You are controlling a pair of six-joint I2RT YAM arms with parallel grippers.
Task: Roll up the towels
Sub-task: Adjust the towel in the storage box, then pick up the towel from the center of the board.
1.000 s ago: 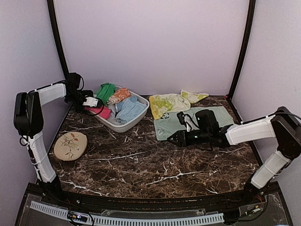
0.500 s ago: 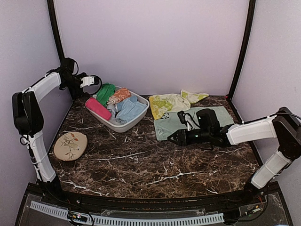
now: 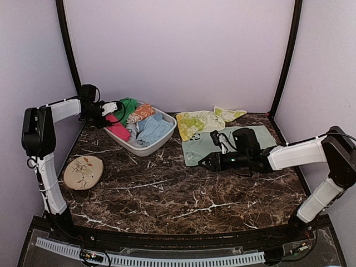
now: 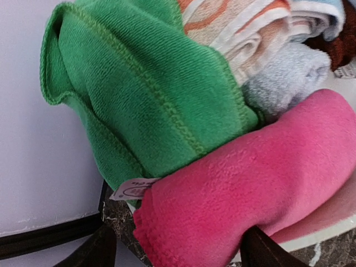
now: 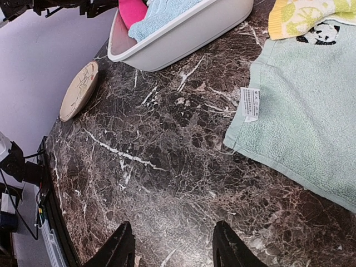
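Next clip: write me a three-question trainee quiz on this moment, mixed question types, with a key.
1. True or false: the right gripper holds nothing.
2. The mint towel is: A rolled up; B spread flat on the table; C heaped.
3. Which towel does the left gripper straddle?
Key: 1 true; 2 B; 3 the pink towel.

I'm getting soft, even light from overhead, shadows barely showing. Left wrist cam is framing the pink towel (image 4: 250, 194) very close, bottom corners going dark and blurry. Right wrist cam is looking sharp.
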